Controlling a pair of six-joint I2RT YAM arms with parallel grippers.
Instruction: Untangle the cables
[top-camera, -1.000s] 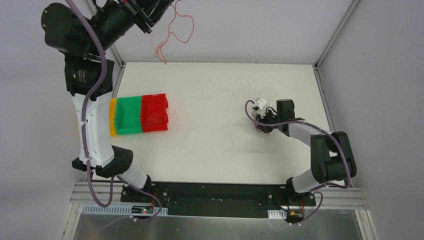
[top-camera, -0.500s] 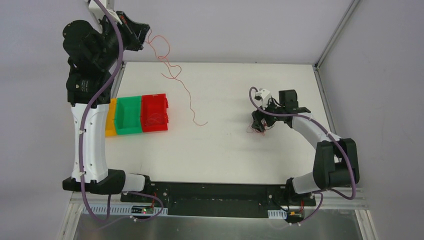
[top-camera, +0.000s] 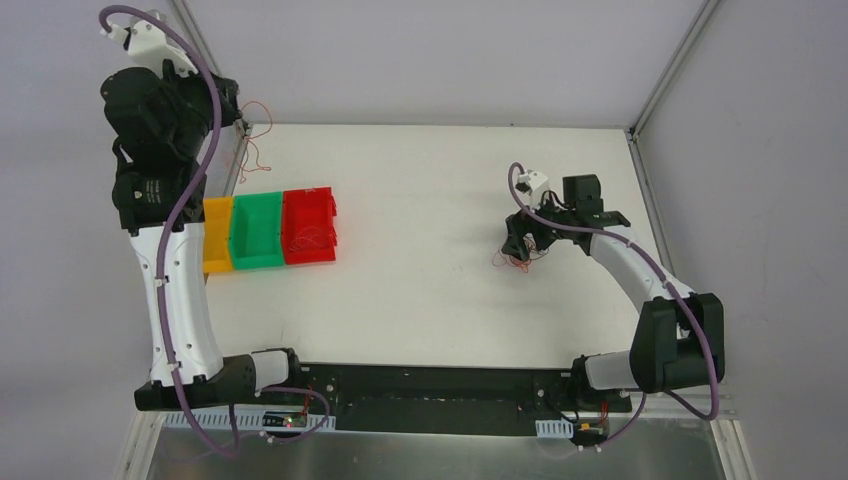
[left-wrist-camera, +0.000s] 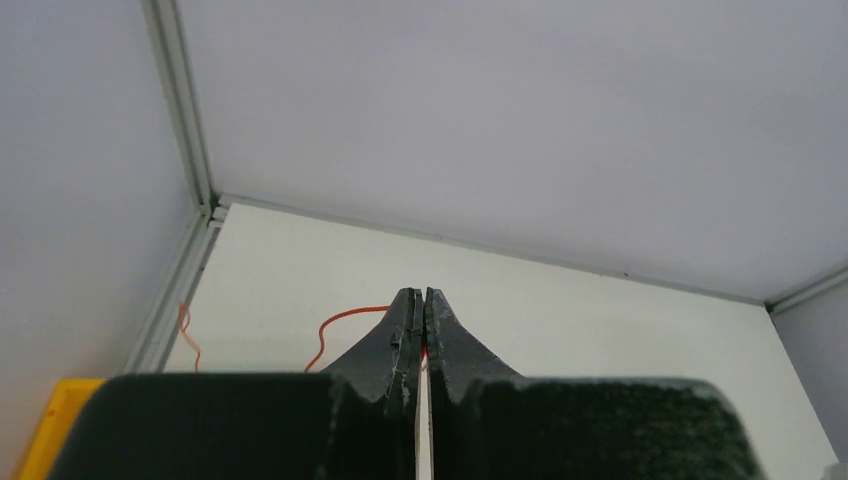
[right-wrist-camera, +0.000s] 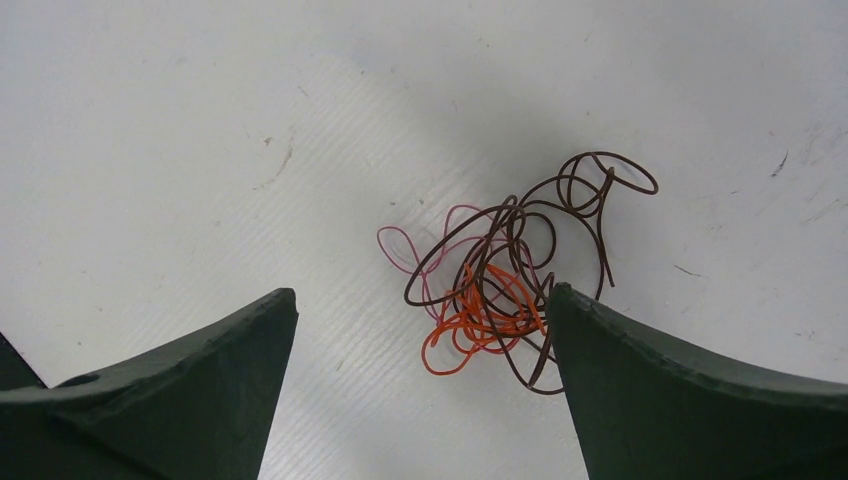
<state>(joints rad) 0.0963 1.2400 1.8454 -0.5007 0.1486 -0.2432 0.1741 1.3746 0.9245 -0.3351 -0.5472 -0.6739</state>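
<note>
The cables lie as a small clump of dark brown, orange and pink wires on the white table, just inside the right fingertip of my right gripper, which stands wide open over them. From above, the clump sits under the right gripper. My left gripper is shut on one thin red cable that curls away to its left. In the top view the left gripper is raised over the table's back left corner, and the red cable dangles from it.
Three bins stand in a row at the left: yellow, green and red, the red one with red wires inside. Metal frame posts and grey walls close the table at the back and sides.
The right gripper opened wide and now hovers over the clump. The left arm swung left and down with the red cable, which trailed over the table and now hangs at the back left corner.
</note>
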